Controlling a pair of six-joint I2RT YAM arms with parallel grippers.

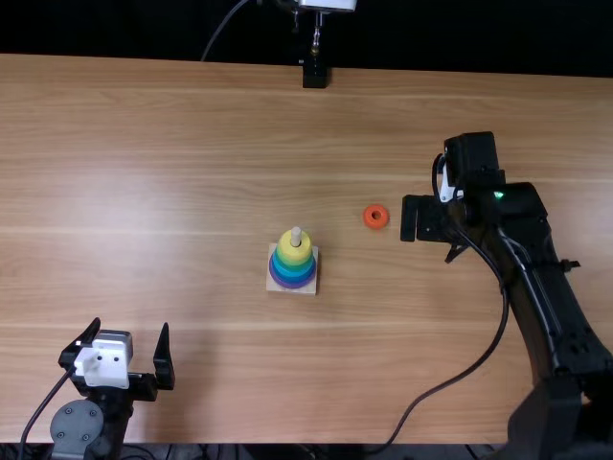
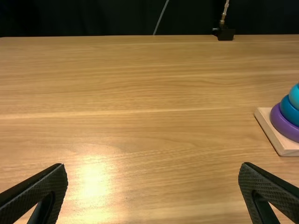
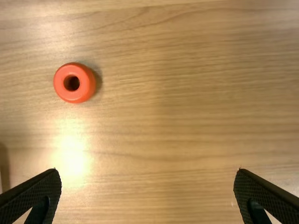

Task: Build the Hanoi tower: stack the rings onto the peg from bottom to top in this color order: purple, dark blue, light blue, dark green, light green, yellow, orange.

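- Your left gripper [image 1: 131, 328] is hanging with jaws wide.
- Your right gripper [image 1: 429, 231], jaws wide, is hanging near the orange ring [image 1: 368, 219].
- Your yellow ring [image 1: 295, 255] is topping the stack [image 1: 293, 274].

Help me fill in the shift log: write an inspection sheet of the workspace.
Surface: light brown wooden table, glare patches
Job's things: tower with yellow ring topmost, peg tip showing; orange ring flat on the table
Clutter: nothing seen
Grippers: left gripper and right gripper both open and empty
Cables: black cable loops from the right arm to the near edge
Surroundings: dark backdrop, black fixture at far edge
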